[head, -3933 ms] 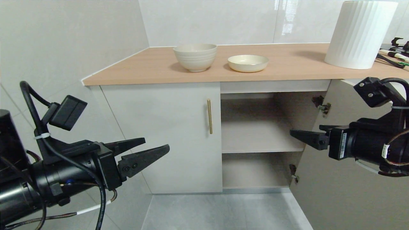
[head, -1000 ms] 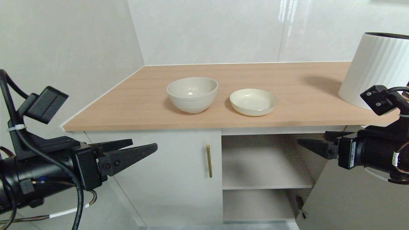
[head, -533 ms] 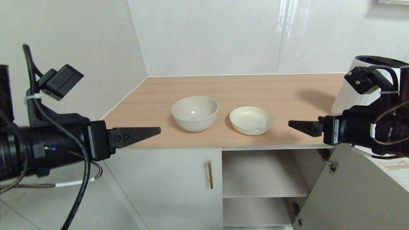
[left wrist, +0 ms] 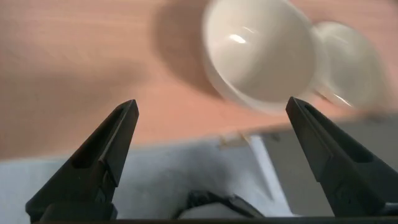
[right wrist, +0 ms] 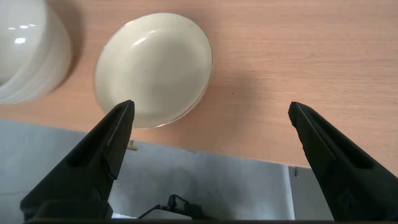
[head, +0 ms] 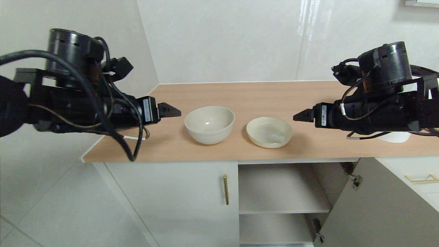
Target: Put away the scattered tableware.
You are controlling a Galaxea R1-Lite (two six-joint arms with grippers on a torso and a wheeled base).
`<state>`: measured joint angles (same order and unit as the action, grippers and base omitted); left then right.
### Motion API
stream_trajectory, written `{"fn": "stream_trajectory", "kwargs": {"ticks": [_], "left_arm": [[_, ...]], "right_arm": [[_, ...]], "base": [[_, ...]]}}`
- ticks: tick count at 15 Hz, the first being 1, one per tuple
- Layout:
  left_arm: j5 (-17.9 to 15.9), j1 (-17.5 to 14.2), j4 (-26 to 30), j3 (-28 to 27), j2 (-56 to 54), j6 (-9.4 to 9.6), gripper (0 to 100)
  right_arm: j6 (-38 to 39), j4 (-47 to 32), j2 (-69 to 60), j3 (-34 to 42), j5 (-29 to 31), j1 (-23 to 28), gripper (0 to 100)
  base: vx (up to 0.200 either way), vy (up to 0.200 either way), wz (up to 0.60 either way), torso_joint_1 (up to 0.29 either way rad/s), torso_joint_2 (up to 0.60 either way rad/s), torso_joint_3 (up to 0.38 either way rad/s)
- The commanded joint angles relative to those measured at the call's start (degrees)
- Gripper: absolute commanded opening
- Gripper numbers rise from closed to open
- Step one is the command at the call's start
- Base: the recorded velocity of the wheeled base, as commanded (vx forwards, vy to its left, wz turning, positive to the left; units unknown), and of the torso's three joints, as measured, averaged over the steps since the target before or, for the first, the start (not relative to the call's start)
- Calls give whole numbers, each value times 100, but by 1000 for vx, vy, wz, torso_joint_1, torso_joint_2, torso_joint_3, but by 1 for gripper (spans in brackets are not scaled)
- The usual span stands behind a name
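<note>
Deep bowl [head: 209,124]: sitting on the countertop [head: 308,99], frame centre.
Shallow dish [head: 269,131]: resting just right of it.
Left gripper [head: 173,111]: hovering centre-left, fingers spread, carrying nothing.
Right gripper [head: 299,116]: hovering centre-right, likewise spread.
Cabinet [head: 281,187]: standing open, lower centre.
Progress: nothing stowed yet, both pieces waiting.

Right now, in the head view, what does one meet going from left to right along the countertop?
In order: left gripper → deep bowl → shallow dish → right gripper.
</note>
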<state>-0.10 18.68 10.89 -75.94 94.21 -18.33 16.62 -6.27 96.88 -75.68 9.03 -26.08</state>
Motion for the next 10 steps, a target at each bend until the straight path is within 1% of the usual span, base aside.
{"fn": "stream_trajectory", "kwargs": {"ticks": [1,2,3,5,10], "left_arm": [[511,163,-148,-519,1108,-100,100],[607,233,-333,-818,1425,-153,100],[722,295,-350,-1029,1618,-162,100],[924,330,-359,-1002,1680,-162,100],[906,374,-377,-1143,1847,-135,100]], "right_arm": [[17,3,138,-26,81,-3,100],[26,11,138,-17,116,-20,100],[35,29,130,36,116,-29,100],[35,38,103,53,116,-29,100],[35,47,130,71,116,-29,100]], "base": [[0,0,0,0,0,0],[0,0,0,0,0,0],[0,0,0,0,0,0],[0,0,0,0,0,0],[0,0,0,0,0,0]]}}
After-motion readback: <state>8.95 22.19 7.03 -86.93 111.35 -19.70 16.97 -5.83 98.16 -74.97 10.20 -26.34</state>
